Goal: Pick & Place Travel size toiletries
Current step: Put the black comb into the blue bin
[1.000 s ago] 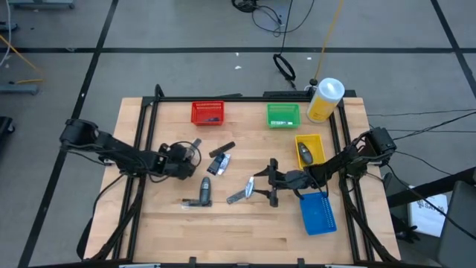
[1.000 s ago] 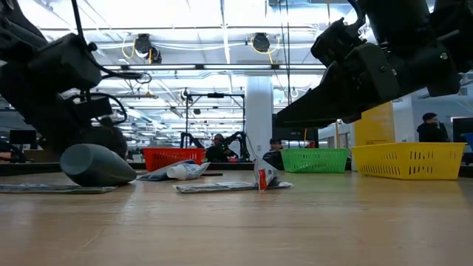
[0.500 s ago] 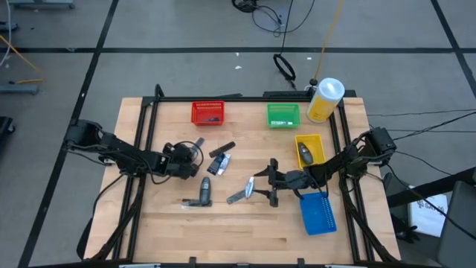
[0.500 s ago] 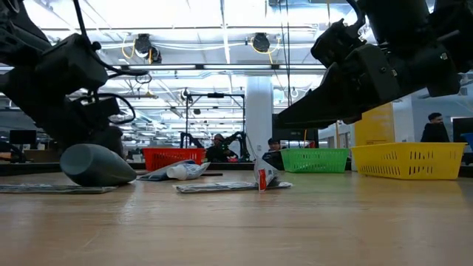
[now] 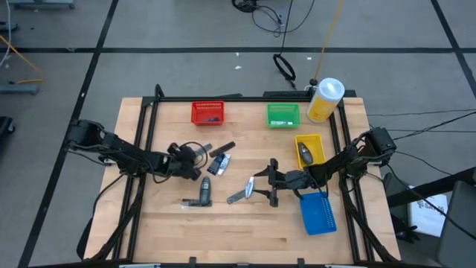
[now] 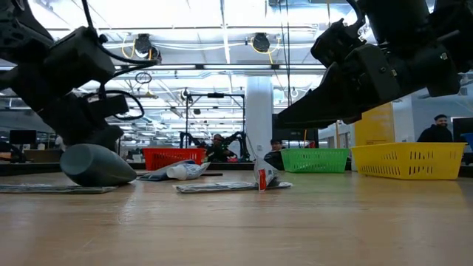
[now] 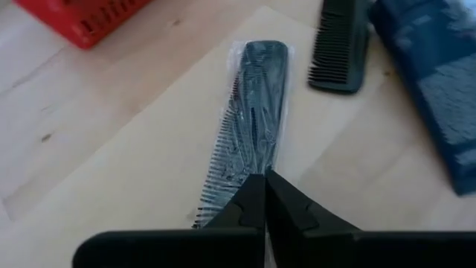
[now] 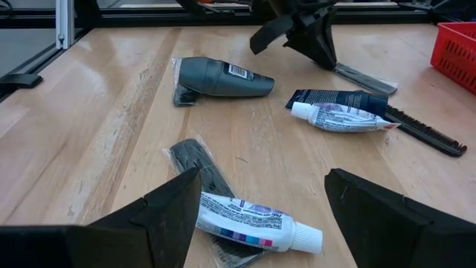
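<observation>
since the toiletries are scattered loose over the middle of the bench (image 5: 149,231) and the bins sit along the back edge and right side, both my arms are reaching inward toward that pile.

my left gripper (image 7: 265,181) is low, a bit left of the middle, not far from the red bin (image 5: 207,112). its fingers are clenched tip to tip right at the near end of a wrapped comb (image 7: 253,112). can't tell if they've pinched the wrapper or are only touching it. the comb lies flat, long axis running straight away from my fingertips, so i'm lined up end-on, not across it. a bare black comb (image 7: 338,45) lies just beside it.

my right gripper (image 8: 262,179) hangs released, fingers wide apart, right of the middle with the blue bin (image 5: 317,213) behind it. it straddles a toothpaste tube (image 8: 253,221) resting on another wrapped comb (image 8: 197,160). the tube lies flat, long axis across my finger gap, white cap toward the back edge i think, so i'd guess a wrist turn is needed before closing.

further toward the left edge from there, a dark grey bottle (image 8: 219,78) lies on its side, and a second tube (image 8: 338,117) lies flat nearer the back. one item already sits in the yellow bin (image 5: 309,149).
</observation>
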